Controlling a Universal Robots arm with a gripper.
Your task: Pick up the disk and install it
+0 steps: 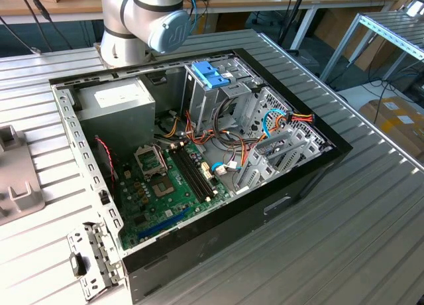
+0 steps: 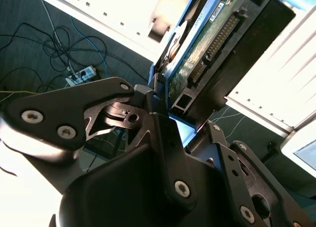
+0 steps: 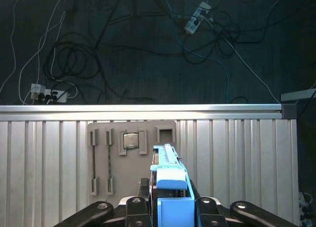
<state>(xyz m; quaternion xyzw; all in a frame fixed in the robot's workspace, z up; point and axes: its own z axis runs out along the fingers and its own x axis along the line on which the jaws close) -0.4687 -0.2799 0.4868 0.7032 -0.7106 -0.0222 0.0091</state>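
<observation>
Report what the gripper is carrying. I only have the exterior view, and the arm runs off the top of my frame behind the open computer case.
Observer: In the first wrist view the gripper is shut on the disk, held edge-on with a light-blue rail towards the camera.
Operator: Say what lies ahead of it.
Observer: The ribbed metal table, with a grey fixture plate lying on it just past the disk.
Operator: Describe the disk's exposed face.
Observer: In the second wrist view its green circuit board and a row of connector pins show.
</observation>
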